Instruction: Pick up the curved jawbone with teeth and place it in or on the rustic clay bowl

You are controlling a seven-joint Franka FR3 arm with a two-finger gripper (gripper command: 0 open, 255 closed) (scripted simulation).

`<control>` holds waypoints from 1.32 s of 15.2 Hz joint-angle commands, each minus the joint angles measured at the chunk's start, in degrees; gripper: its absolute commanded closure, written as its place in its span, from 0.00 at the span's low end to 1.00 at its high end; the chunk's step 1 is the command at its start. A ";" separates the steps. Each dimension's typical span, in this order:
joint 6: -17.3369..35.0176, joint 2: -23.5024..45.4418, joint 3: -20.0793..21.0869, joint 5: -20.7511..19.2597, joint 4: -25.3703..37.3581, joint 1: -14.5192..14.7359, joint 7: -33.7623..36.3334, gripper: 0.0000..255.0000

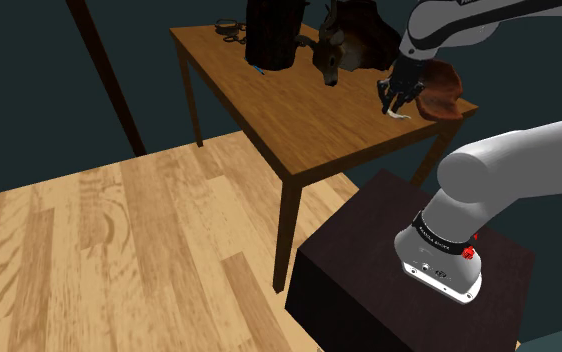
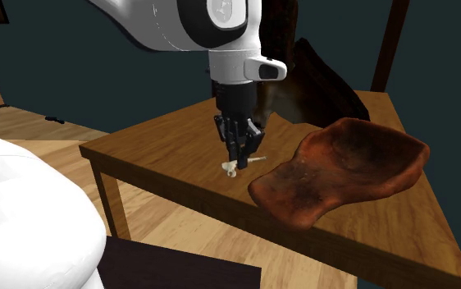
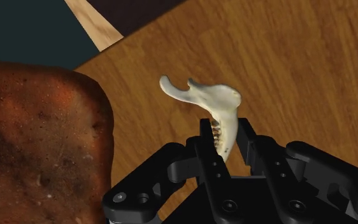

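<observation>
Two black fingers of the gripper clasp the pale curved toothed jawbone low over the brown wooden table. Best to lift it clear first, then carry it toward three o'clock in the second exterior view, over the reddish-brown clay bowl.

Ivory-white jawbone, yellow-brown along the teeth, just beside the bowl. Mottled rust-red and charred brown all over that bowl. Warm honey-brown table beneath the bowl, fine streaky grain. All-black gripper by the bowl's rim. White arm above the bowl, dark joints. Pale blond plank floor below, dark teal wall behind.
</observation>
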 commanded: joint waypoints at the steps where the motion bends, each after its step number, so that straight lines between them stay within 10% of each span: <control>1: -1.68 -0.41 0.13 0.37 0.95 0.19 0.01 1.00; 20: -17.30 -2.78 1.57 1.71 14.22 0.74 -0.22 1.00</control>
